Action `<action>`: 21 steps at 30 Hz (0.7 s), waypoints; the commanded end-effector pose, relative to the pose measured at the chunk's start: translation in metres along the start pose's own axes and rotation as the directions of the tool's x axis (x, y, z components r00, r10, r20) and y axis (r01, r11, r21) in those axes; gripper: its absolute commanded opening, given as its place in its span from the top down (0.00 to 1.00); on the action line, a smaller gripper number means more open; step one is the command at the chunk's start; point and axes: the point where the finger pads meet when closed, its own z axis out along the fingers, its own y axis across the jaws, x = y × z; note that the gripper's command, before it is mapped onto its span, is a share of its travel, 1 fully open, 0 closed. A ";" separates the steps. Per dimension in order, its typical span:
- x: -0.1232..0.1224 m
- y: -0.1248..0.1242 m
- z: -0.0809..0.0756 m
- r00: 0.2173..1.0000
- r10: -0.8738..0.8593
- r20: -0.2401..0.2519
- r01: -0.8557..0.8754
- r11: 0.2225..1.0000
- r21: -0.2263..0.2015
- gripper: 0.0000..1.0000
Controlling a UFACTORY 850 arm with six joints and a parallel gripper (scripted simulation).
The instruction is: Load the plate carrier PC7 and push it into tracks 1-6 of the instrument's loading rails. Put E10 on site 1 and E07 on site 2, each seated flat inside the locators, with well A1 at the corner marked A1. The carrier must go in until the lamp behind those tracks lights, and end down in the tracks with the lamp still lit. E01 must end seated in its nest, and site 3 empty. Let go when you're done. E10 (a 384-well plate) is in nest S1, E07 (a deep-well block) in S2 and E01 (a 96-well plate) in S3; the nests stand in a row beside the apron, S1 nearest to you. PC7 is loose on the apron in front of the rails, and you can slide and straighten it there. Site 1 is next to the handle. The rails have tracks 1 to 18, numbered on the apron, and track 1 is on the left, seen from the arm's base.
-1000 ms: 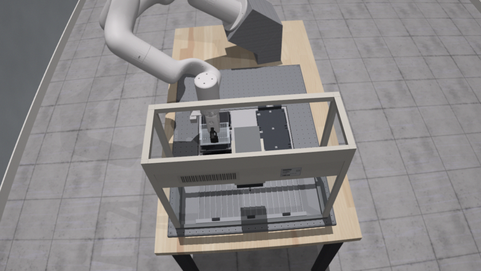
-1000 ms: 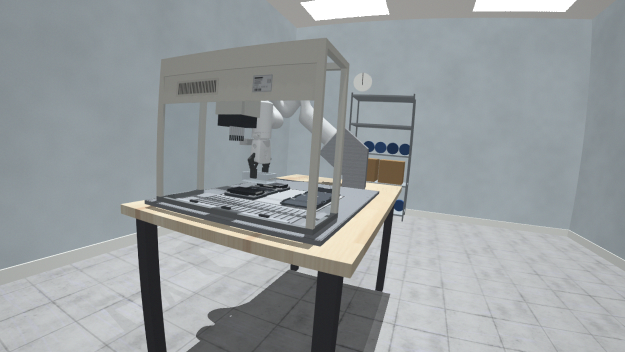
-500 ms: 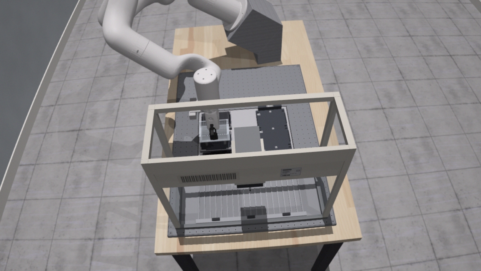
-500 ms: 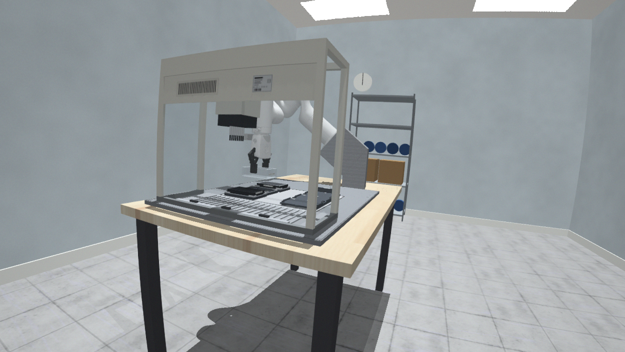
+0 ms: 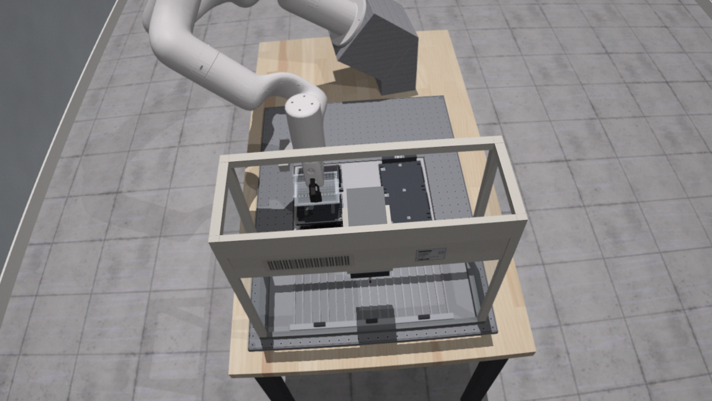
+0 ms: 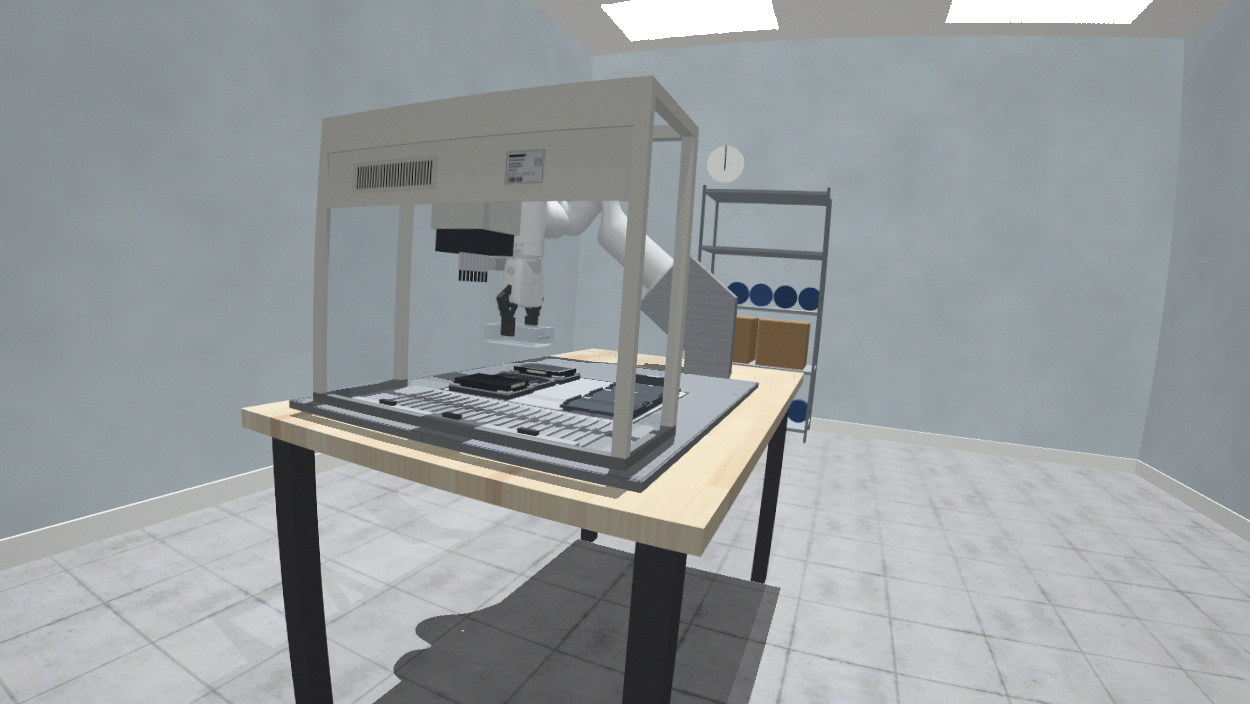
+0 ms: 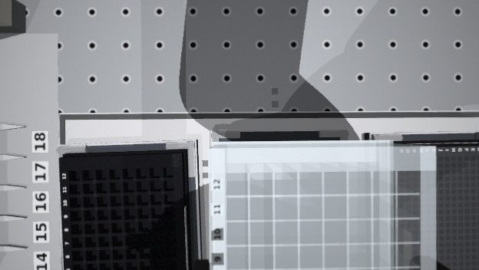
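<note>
My gripper (image 5: 313, 191) is shut on E07, the translucent deep-well block (image 5: 320, 187), and holds it level well above the row of nests; it also shows in the exterior view (image 6: 520, 334). In the wrist view the block (image 7: 307, 207) fills the lower middle, with column numbers along its left edge. E01, a black 96-well plate (image 7: 127, 207), sits in its nest to the left, next to the track numbers. E10, a dark fine-grid plate (image 7: 457, 207), sits in its nest at the right edge. The dark carrier PC7 (image 5: 404, 191) lies empty on the apron.
The cream instrument frame (image 5: 365, 238) stands over the deck, and its top bar crosses close to my arm. A pipetting head (image 6: 472, 249) hangs just beside my wrist. The loading rails (image 5: 368, 298) lie beyond the apron. Track labels 14 to 18 (image 7: 40, 199) border the nests.
</note>
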 end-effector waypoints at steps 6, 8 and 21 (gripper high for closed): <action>0.000 -0.001 -0.017 1.000 0.000 0.000 0.000 1.000 0.001 1.00; 0.000 -0.001 -0.020 1.000 0.000 0.000 0.000 1.000 0.001 1.00; 0.000 -0.001 -0.038 1.000 0.000 0.000 0.000 1.000 0.001 1.00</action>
